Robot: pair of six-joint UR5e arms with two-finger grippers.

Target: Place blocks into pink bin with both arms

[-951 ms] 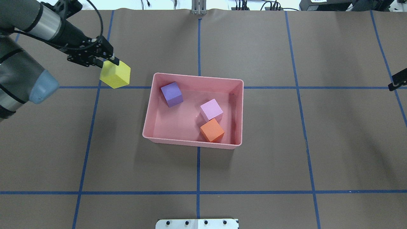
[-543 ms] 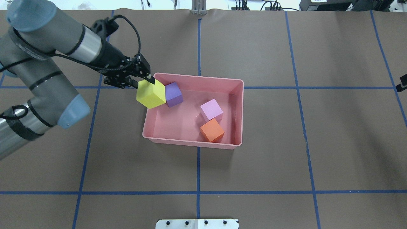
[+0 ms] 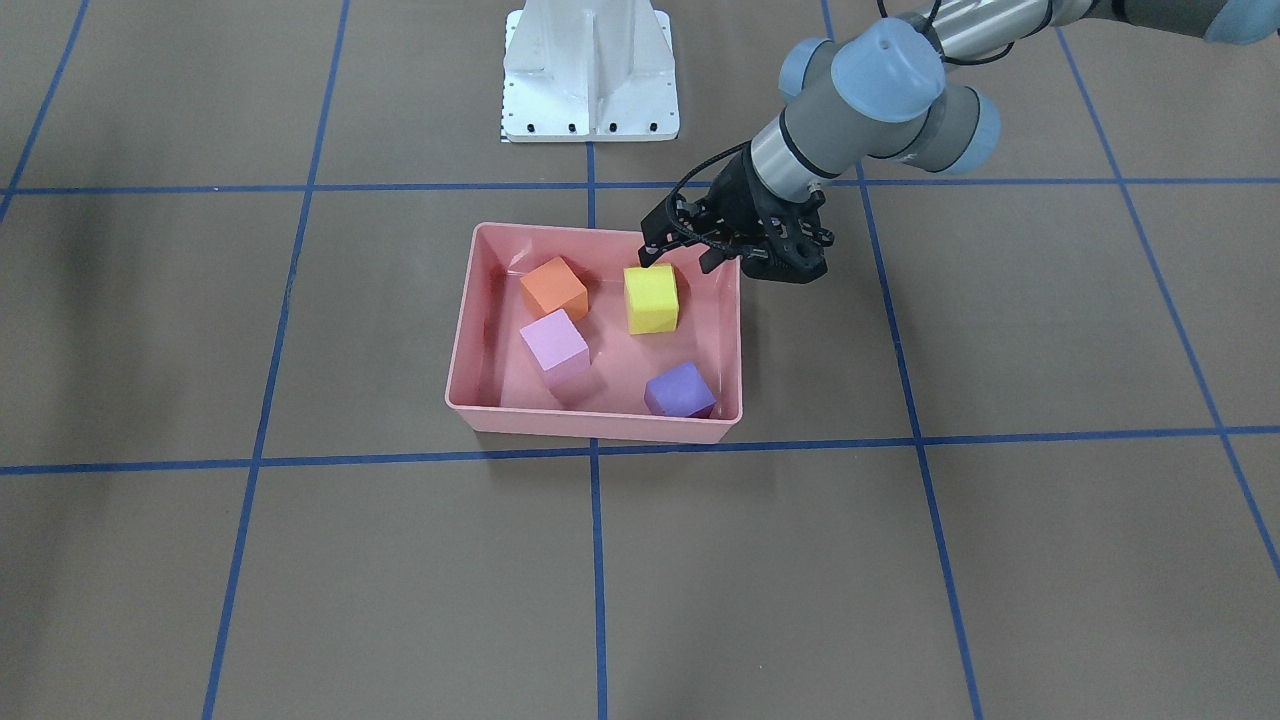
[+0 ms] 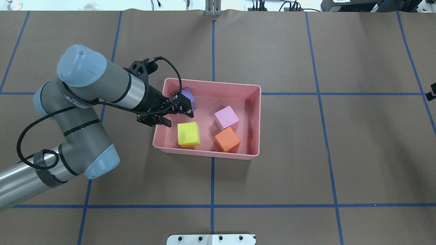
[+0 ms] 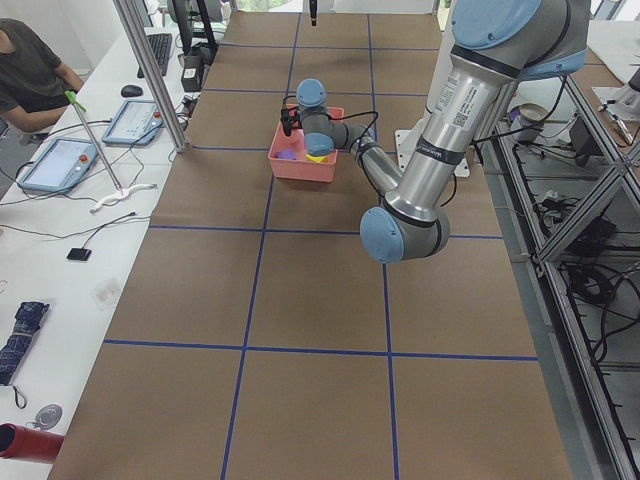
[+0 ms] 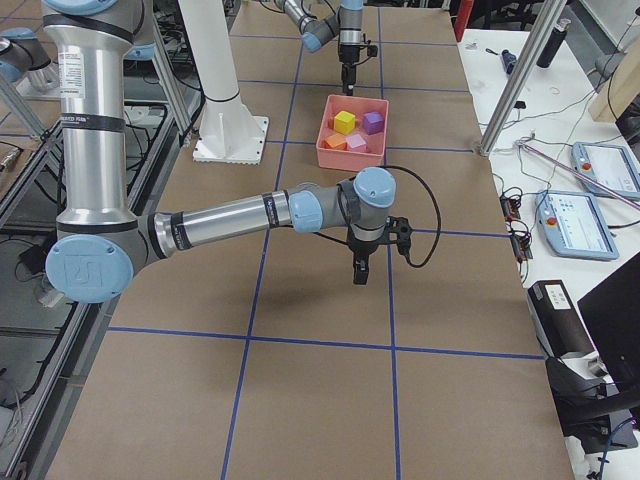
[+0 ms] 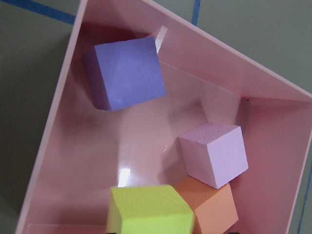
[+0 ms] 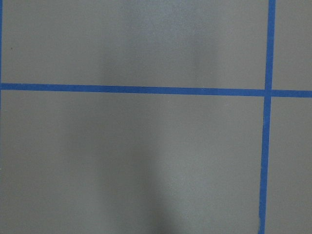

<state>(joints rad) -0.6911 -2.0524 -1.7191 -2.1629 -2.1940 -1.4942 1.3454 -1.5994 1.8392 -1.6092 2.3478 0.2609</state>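
Observation:
The pink bin (image 4: pixel 204 153) sits mid-table and holds three blocks: purple (image 4: pixel 190 97), light pink-lilac (image 4: pixel 226 116) and orange (image 4: pixel 227 139); the yellow block is dropping in. My left gripper (image 4: pixel 175 114) hangs open over the bin's left wall, just above and beside the yellow block, and touches none of them. In the front-facing view it (image 3: pixel 685 258) is clear of the yellow block (image 3: pixel 651 297). The left wrist view shows the purple (image 7: pixel 126 73), lilac (image 7: pixel 214 153), orange (image 7: pixel 209 204) and yellow (image 7: pixel 146 212) blocks. My right gripper (image 6: pixel 362 268) points down over bare table far to the right; I cannot tell its jaw state.
The brown table cover carries a blue tape grid (image 4: pixel 212 206). The white pedestal base (image 3: pixel 590 70) stands behind the bin on the robot's side. Desks with tablets and cables line the table's far side (image 6: pixel 580 210). A person sits at the far left corner (image 5: pixel 30 70).
My left arm carried the yellow block from left of the bin over its wall and let go; the block is still dropping into the bin. The right gripper edged further out of the overhead view.

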